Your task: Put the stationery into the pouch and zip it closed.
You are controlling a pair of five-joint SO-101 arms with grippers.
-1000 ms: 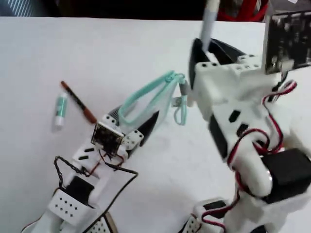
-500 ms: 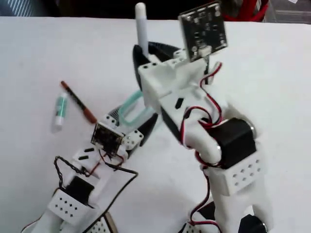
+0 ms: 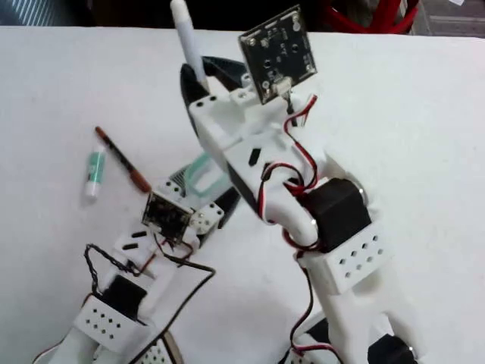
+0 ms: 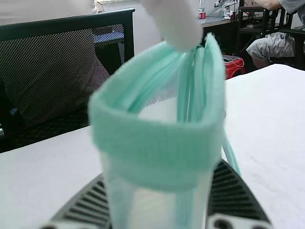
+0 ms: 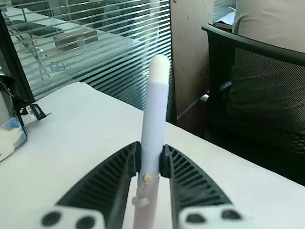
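Right gripper clenched on a pale pen, just over the pouch
The pen's long axis is nearly upright, its rounded end pointing up, away from the table; the left gripper is closed on the mint pouch; a marker and a glue stick lie near each other, apart from the pouch.

white table | black mesh chair | window blinds | red object past table
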